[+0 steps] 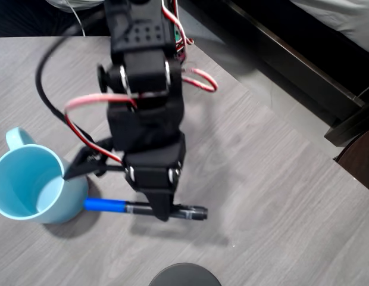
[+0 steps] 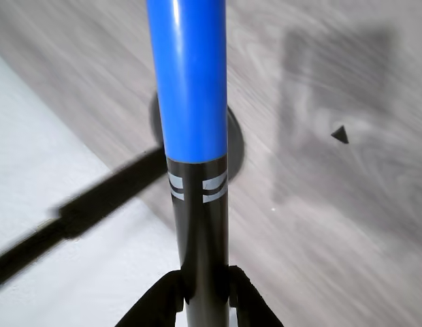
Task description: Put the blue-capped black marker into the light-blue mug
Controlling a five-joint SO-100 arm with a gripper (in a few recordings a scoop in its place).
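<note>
The blue-capped black marker [image 1: 119, 206] hangs level a little above the grey wood table, casting a shadow below it. My gripper [image 1: 162, 211] is shut on its black barrel, right of the cap. The blue cap points left and ends close beside the light-blue mug [image 1: 21, 185], which stands upright at the table's left with its handle toward the back left. In the wrist view the marker [image 2: 194, 102] runs straight up the middle, and my gripper [image 2: 205, 291] pinches the barrel between both black fingers at the bottom edge.
A dark round object [image 1: 184, 275] sits at the table's front edge and shows blurred behind the marker in the wrist view as a dark disc [image 2: 235, 139]. The table edge [image 1: 274, 113] runs diagonally at the right, with dark furniture beyond. Red and white cables [image 1: 199, 77] loop off the arm.
</note>
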